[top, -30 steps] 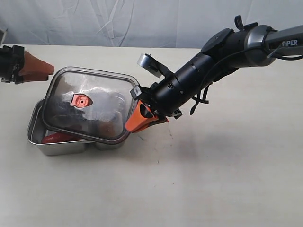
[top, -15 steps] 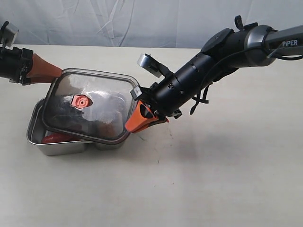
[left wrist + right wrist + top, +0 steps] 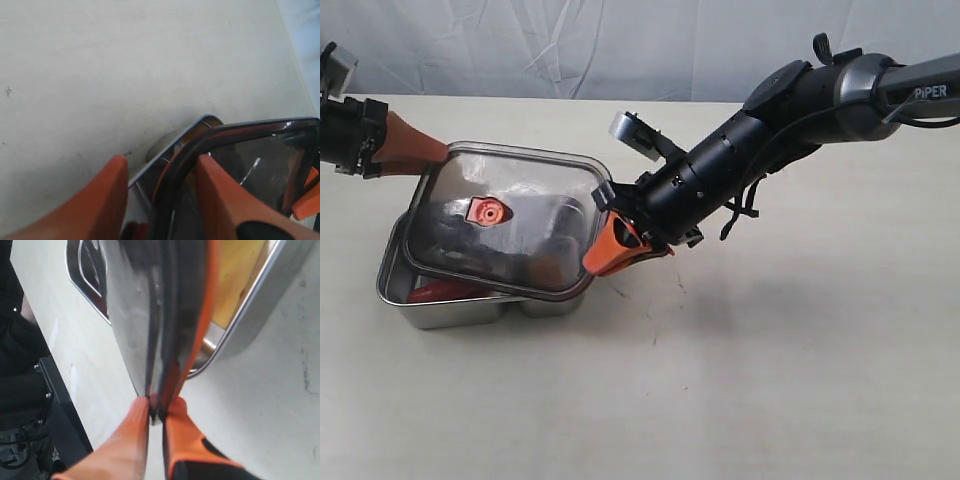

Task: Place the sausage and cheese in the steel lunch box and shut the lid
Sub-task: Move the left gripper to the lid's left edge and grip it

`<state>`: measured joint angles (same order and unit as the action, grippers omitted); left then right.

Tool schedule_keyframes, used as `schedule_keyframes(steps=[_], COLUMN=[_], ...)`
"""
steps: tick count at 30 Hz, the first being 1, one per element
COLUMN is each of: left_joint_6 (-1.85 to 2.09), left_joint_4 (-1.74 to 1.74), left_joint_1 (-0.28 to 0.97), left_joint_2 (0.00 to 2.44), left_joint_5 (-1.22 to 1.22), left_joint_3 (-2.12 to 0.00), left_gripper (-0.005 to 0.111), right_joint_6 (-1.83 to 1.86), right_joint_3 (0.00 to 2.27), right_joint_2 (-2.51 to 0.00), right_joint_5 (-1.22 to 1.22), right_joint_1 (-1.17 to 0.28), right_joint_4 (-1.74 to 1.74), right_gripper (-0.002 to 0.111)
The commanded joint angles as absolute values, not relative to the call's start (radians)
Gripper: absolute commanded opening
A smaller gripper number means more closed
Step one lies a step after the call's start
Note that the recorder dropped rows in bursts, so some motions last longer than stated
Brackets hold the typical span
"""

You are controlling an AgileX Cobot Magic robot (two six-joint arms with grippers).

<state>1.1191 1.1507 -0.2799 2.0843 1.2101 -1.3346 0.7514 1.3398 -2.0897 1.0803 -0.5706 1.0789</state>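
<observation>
Exterior view: right arm (image 3: 720,170) aslant, fingers (image 3: 606,255) on lid (image 3: 510,225) edge.

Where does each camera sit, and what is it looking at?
Exterior: off the arms, looking down on both arms, lid, steel lunch box.
Left wrist: on that arm, past the open left pincer to the lid's corner.
Right wrist: on that arm, along the right pincer shut on the lid's edge.
Shared: all see the lid.

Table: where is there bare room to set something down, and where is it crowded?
Bare: table in front of the steel lunch box, and the right side beneath the right arm. Crowded: the left, where the lid tilts over the box, pinched by the right gripper, with the left gripper at its far corner.
</observation>
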Motion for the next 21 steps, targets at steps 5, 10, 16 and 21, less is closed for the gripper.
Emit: schedule_keyframes(steps=[5, 10, 16, 21], left_joint_6=[1.021, 1.005, 1.014, 1.12], left_joint_4=[1.037, 1.022, 1.025, 1.125], left_joint_1=[-0.277, -0.277, -0.277, -0.277], left_joint_2=[1.98, 1.961, 1.968, 1.99], left_joint_5=[1.221, 1.221, 1.221, 1.204], left_joint_3=[-1.34, -1.34, -1.34, -1.347], left_gripper=[0.042, 0.042, 0.042, 0.042], right_joint_6=[0.763, 0.763, 0.759, 0.759], right_joint_3=[1.343, 1.345, 1.344, 1.344], right_joint_2=[-2.087, -2.087, -2.087, -2.087], right_joint_5=[1.004, 1.005, 1.033, 1.043], right_joint_1=[-0.571, -0.571, -0.571, -0.571], right_joint_4=[1.095, 1.1, 1.1, 1.103], right_gripper=[-0.001, -0.001, -0.001, -0.001])
